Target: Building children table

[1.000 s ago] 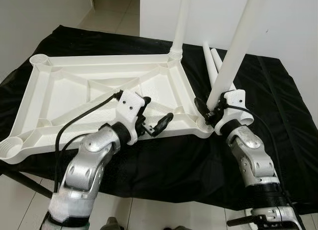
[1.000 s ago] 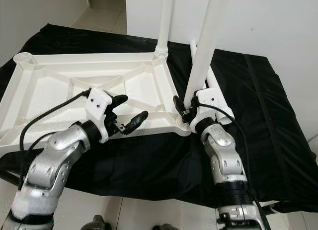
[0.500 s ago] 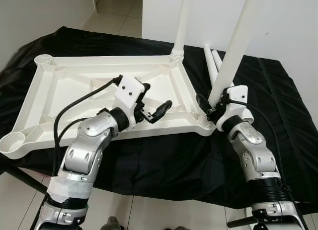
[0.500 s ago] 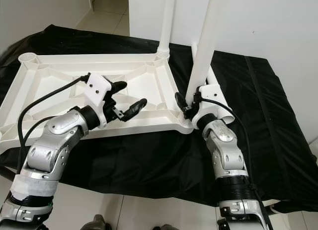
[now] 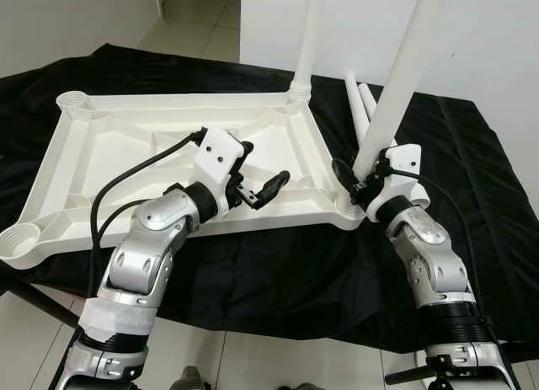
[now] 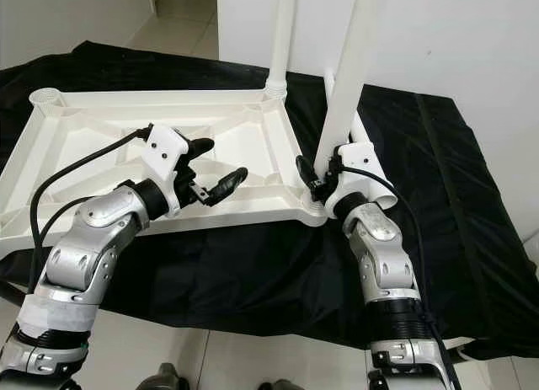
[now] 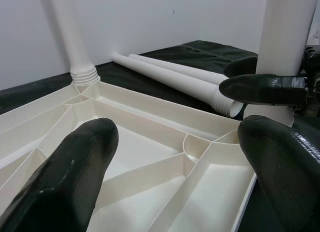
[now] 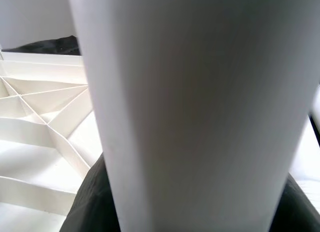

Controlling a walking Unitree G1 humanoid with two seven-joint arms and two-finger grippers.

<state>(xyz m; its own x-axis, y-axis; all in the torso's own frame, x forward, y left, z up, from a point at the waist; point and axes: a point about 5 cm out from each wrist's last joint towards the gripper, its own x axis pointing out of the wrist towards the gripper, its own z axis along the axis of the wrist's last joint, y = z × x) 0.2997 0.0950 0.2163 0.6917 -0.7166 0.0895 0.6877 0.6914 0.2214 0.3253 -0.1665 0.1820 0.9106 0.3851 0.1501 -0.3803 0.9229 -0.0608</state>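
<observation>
From the head views, the white tabletop (image 5: 168,167) lies underside-up on the black-draped desk (image 5: 472,154) so its corner sockets face up, and the right gripper (image 5: 360,184) reaches in low, fingers clamped around an upright table leg (image 5: 396,87) at the near right corner, probably seating it. Left wrist view: the left gripper (image 7: 175,157) hovers over the ribs with fingers spread wide and empty, two spare legs (image 7: 170,76) lying beyond. Right wrist view is just that leg up close.

Bright even indoor light, soft shadows; eye views sharp; wrist views blurred close-up, esp. right.
</observation>
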